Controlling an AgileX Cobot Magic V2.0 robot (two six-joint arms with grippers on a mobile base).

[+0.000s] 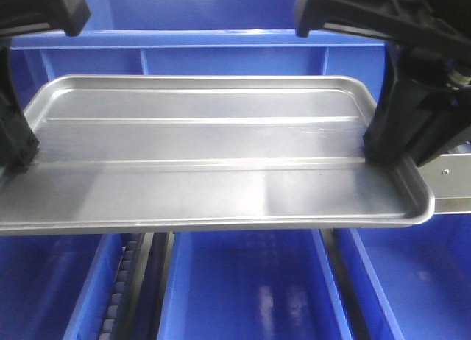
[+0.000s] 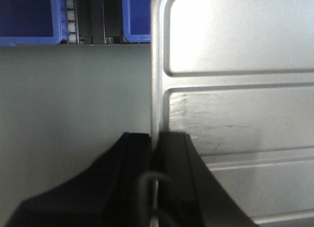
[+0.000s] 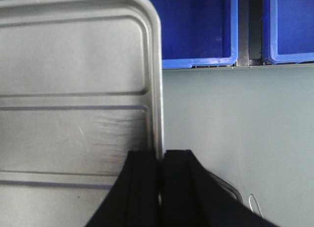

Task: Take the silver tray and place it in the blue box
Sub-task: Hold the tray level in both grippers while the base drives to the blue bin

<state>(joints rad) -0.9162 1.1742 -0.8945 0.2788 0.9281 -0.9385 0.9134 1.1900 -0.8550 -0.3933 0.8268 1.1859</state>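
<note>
The silver tray, with two long ridges across its bottom, hangs level in the air between my two grippers. My left gripper is shut on the rim of its left short end, and the left wrist view shows the tray with the left gripper pinching that rim. At the other short end my right gripper is shut on the rim, as the right wrist view shows with the tray in the right gripper. Just beyond the tray's far edge stands the blue box, ribbed wall facing me.
Narrower blue bins lie below the tray, with a roller rail between two of them. The wrist views look down on a grey surface edged by blue bins. A silver metal edge juts out at the right.
</note>
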